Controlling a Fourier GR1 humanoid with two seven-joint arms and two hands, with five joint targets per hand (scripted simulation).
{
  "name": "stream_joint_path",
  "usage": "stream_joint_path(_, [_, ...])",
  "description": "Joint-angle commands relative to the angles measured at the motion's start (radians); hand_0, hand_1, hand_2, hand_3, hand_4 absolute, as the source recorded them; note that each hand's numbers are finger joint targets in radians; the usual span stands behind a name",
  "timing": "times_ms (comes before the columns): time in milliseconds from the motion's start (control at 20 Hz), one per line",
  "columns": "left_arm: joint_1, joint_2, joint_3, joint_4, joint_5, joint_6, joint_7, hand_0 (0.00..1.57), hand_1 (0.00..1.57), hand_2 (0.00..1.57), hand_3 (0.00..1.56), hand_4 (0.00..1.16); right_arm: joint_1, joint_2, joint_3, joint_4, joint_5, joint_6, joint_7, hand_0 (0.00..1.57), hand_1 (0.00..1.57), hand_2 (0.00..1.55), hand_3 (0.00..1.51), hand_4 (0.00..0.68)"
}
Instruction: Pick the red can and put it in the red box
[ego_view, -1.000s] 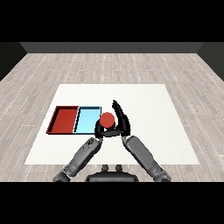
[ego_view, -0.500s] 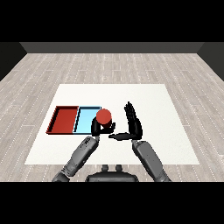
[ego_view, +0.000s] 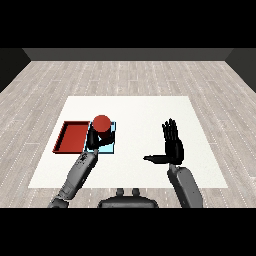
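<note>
The can (ego_view: 102, 126) stands upright, its long axis vertical and its round red top facing up, with the darker side wall showing below the top. The left hand (ego_view: 95, 140) has its fingers curled round the can's lower part, so the can rises above and just beyond those fingers. Held this way, the can is over the blue tray (ego_view: 111, 147); whether it touches that tray's floor cannot be told. The red tray (ego_view: 71, 136) lies just to the left of the fingers, touching the blue tray side by side, and only its red floor shows inside the rim. The blue tray shows its pale floor to the right of and nearer than the fingers, with nothing else visible in it besides the hand and can over it. The right hand (ego_view: 173, 145) is well apart to the right, fingers straight and spread, pointing away across the table, thumb stretched out sideways toward the left, holding nothing. Both trays lie on a white table (ego_view: 145, 115), which extends well beyond the fingers of both hands. Around it is a floor (ego_view: 130, 80) of pale grey planks, ending at a dark wall (ego_view: 130, 54) at the far side.
</note>
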Motion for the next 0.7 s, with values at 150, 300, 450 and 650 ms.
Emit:
stream_joint_path(150, [0.009, 0.199, 0.122, -0.001, -0.035, -0.019, 0.089, 1.57, 1.57, 1.57, 1.49, 1.11, 0.207, -0.044, -0.065, -0.010, -0.042, 0.075, -0.084, 0.00, 0.00, 0.00, 0.00, 0.000])
stream_joint_path(300, [-0.056, 0.271, 0.150, 0.113, -0.083, -0.024, 0.151, 1.57, 1.57, 1.57, 1.49, 1.14, 0.187, -0.046, -0.071, -0.012, -0.038, 0.062, -0.035, 0.00, 0.00, 0.00, 0.00, 0.000])
stream_joint_path(450, [-0.042, 0.329, 0.183, 0.248, -0.081, -0.074, 0.170, 1.57, 1.57, 1.54, 1.47, 1.11, 0.131, -0.044, -0.127, 0.068, -0.081, 0.105, -0.072, 0.00, 0.00, 0.00, 0.00, 0.000])
stream_joint_path(650, [-0.069, 0.356, 0.181, 0.500, -0.119, -0.127, 0.160, 1.57, 1.57, 1.56, 1.49, 1.06, 0.117, -0.046, -0.135, 0.074, -0.062, 0.077, -0.042, 0.00, 0.00, 0.00, 0.00, 0.000])
